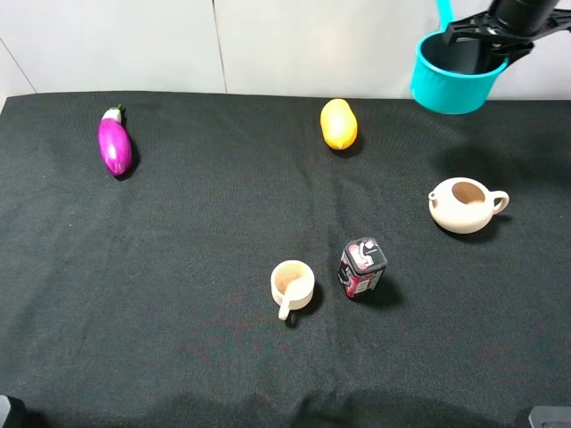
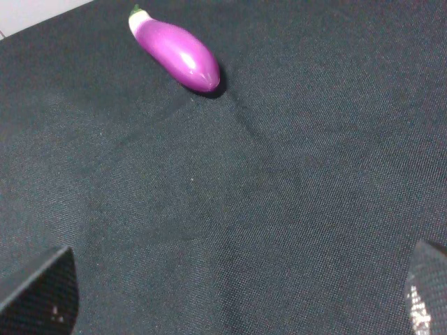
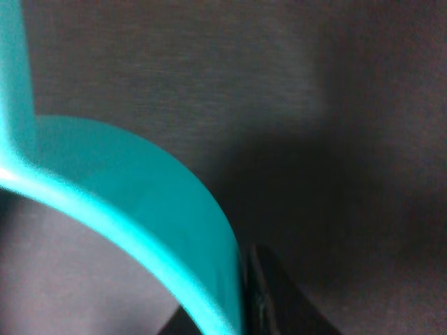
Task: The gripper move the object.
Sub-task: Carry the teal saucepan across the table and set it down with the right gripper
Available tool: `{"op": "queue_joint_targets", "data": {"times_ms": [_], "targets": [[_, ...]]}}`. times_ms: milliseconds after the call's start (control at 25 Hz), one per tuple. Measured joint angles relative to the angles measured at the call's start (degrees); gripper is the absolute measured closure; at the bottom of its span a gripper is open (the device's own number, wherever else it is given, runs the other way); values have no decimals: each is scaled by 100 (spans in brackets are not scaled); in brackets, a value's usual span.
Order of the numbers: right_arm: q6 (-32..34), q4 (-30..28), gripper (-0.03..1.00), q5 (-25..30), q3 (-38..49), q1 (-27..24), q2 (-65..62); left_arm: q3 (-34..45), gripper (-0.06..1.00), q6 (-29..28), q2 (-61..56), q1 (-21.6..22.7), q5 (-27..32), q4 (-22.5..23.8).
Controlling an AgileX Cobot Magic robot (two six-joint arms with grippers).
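Right gripper (image 1: 489, 40) jaws around saucepan (image 1: 449, 86) rim

I see eggplant (image 1: 114, 143) upper left of frame, fruit (image 1: 338, 123) upper centre. Saucepan (image 1: 446, 85) upper right, rim in right gripper (image 1: 489, 46). Teapot (image 1: 464, 205) below it. Cup (image 1: 292, 283) lower centre on table (image 1: 178, 312), tin (image 1: 362, 267) just right.

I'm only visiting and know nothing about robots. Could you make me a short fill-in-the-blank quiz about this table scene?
1. The saucepan is held in the air by the ____ arm's fingers.
2. The eggplant is ____ in colour.
3. Leaving out the saucepan, ____ things rest on the black cloth.

Missing words: right; purple; five.
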Motion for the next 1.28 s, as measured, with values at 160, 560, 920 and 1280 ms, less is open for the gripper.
{"op": "queue_joint_targets", "data": {"times_ms": [160, 560, 920, 1280], "targets": [[-96, -14, 96, -5, 129, -225, 0, 0, -5, 0, 0, 0, 0, 0], [-530, 291, 96, -322, 874, -779, 0, 0, -5, 0, 0, 0, 0, 0], [-679, 389, 96, -1108, 1630, -982, 0, 0, -5, 0, 0, 0, 0, 0], [-877, 498, 96, -1871, 2088, -1234, 0, 0, -5, 0, 0, 0, 0, 0]]}}
